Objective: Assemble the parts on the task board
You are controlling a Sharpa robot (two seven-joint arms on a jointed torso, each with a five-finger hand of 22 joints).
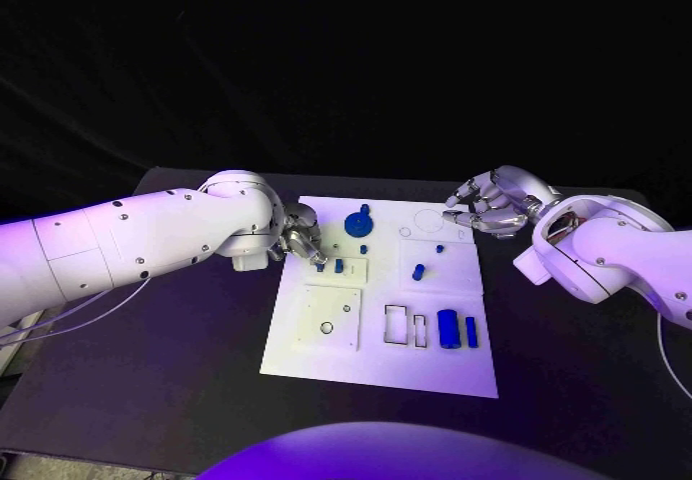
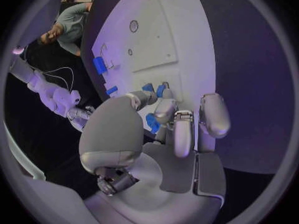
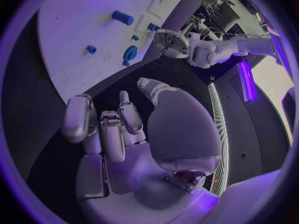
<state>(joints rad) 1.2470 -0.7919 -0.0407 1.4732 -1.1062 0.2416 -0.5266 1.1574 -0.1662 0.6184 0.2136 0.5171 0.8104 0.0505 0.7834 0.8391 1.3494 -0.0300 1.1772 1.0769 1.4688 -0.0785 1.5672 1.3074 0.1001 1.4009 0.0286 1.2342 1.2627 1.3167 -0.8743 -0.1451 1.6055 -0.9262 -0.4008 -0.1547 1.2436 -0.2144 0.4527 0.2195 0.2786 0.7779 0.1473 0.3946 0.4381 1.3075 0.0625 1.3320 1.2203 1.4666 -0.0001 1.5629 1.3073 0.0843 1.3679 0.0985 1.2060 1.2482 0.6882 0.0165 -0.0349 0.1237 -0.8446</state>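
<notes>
The white task board (image 1: 378,345) lies in the middle of the black table. My left hand (image 1: 300,240) hangs over its far left edge, fingers nearly closed and pointing down, just above two small blue parts (image 1: 329,265). A blue round part (image 1: 359,222) lies beside that hand, and another small part (image 1: 418,271) lies mid-board. Two blue cylinders (image 1: 457,329) stand near the right edge. In the left wrist view the hand (image 2: 174,129) has a blue piece (image 2: 151,122) showing between thumb and fingers. My right hand (image 1: 490,208) hovers at the far right corner, holding nothing.
Rectangular slots (image 1: 404,325) and a raised square plate (image 1: 329,318) with a hole sit on the board's near half. Black table (image 1: 159,370) surrounds the board on all sides. In the right wrist view the board (image 3: 69,25) lies beyond the fingers.
</notes>
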